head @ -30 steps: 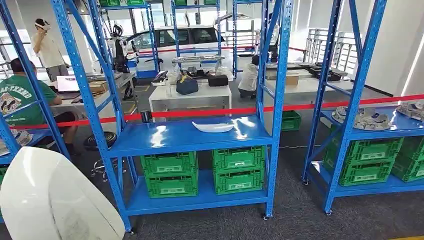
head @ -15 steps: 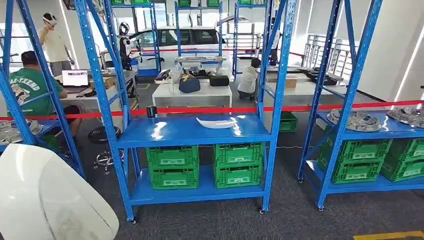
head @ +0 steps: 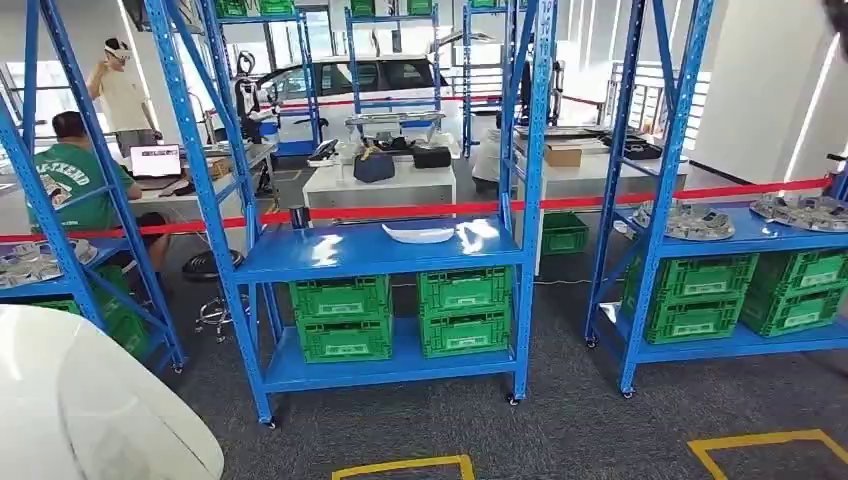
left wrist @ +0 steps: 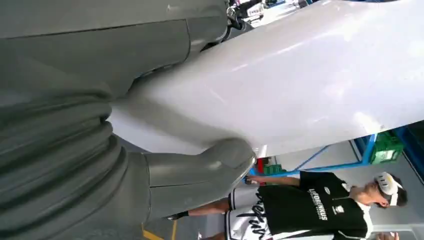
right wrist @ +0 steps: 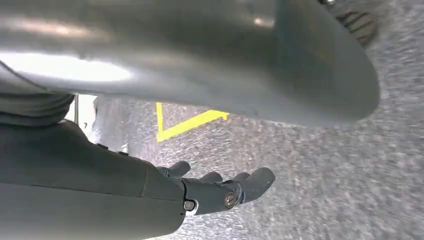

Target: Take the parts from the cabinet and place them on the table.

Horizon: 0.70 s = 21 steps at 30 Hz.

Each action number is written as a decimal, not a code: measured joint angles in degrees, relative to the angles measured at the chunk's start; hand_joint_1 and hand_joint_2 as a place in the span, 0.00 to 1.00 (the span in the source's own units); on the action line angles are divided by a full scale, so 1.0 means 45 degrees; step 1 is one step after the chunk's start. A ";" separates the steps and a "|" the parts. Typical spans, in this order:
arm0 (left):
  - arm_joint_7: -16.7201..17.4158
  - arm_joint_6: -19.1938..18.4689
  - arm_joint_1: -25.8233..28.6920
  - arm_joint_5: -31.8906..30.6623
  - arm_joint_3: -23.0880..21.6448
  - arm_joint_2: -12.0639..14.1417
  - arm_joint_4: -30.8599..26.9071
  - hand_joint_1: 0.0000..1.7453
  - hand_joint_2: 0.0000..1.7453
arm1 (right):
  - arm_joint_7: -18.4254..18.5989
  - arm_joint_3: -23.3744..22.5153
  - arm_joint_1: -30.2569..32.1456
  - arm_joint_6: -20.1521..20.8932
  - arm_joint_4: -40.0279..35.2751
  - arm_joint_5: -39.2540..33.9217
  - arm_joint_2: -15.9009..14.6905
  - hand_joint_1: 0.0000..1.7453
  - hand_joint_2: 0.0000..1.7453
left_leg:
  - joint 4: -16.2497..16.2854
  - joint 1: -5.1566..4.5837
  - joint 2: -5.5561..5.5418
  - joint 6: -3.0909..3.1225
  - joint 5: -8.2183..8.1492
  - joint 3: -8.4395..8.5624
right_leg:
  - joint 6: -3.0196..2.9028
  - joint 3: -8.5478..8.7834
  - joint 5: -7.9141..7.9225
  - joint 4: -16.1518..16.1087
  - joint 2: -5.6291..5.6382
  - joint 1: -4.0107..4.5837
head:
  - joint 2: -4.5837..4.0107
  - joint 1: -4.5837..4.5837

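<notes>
Left hand against white panel

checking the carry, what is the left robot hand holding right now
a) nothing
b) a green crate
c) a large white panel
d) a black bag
c: the left wrist view shows the left robot hand with its thumb pressed against a large white panel.

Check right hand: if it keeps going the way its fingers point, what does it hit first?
Probably nothing close: the right hand points out over the grey carpet floor, empty. The floor looks like the first contact, though depth is unclear.
</notes>
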 joint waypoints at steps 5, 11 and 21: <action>-0.0145 -0.0010 -0.0005 -0.0097 0.0111 -0.0010 -0.0048 1.00 1.00 | -0.0048 -0.0015 -0.0018 0.0024 0.0000 0.0208 0.0000 0.00 0.00 | -0.4166 -0.0105 -0.0067 0.0297 0.0285 0.3979 | 0.0232 -0.0895 0.0810 0.0115 0.0024 0.0068 | 0.0010 -0.0014; 0.0504 0.0170 0.0435 0.0301 0.0714 0.0141 -0.0301 1.00 1.00 | -0.0078 0.0058 0.0070 0.0102 0.0000 0.0399 -0.0083 0.00 0.00 | -0.4682 -0.0132 0.0042 0.0863 0.0852 0.3335 | 0.0637 -0.1225 0.0387 0.0436 0.0087 -0.0037 | 0.0005 0.0005; 0.1365 0.0967 0.0173 -0.1472 0.0569 -0.0291 -0.0364 1.00 1.00 | -0.0257 0.0053 0.0048 0.0573 -0.0010 0.0374 -0.0161 0.00 0.00 | -0.3956 -0.0266 -0.0295 0.0697 0.2050 0.1357 | 0.0248 0.1412 -0.1014 -0.0114 0.0821 0.0072 | 0.0005 0.0039</action>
